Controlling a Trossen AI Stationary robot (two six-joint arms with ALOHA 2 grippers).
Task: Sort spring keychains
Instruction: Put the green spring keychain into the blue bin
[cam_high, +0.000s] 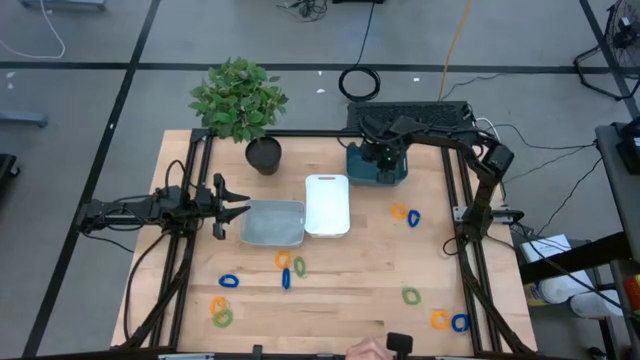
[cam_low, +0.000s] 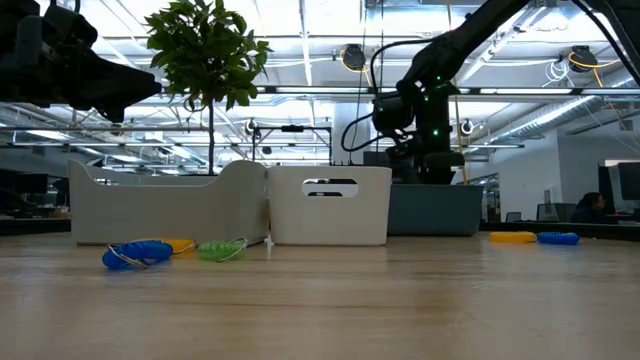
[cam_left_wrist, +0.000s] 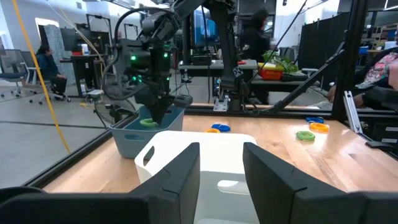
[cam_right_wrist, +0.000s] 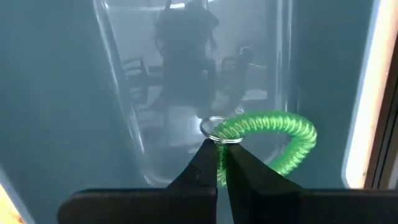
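While the right gripper (cam_right_wrist: 219, 163) was clenched on a green keychain (cam_right_wrist: 273, 140) and lowered into the teal bin (cam_high: 377, 166), sorting was judged barely begun. No other keychain was seen inside a bin; the grey tray (cam_high: 272, 222) and white tray (cam_high: 327, 204) appeared unfilled. Eleven loose keychains were counted on the table (cam_high: 360, 280): four blue, four orange, three green, lying in scattered clusters. The green one in the claw made twelve. The left gripper (cam_high: 236, 209) was noted waiting beside the grey tray, fingers partly parted, nothing held.
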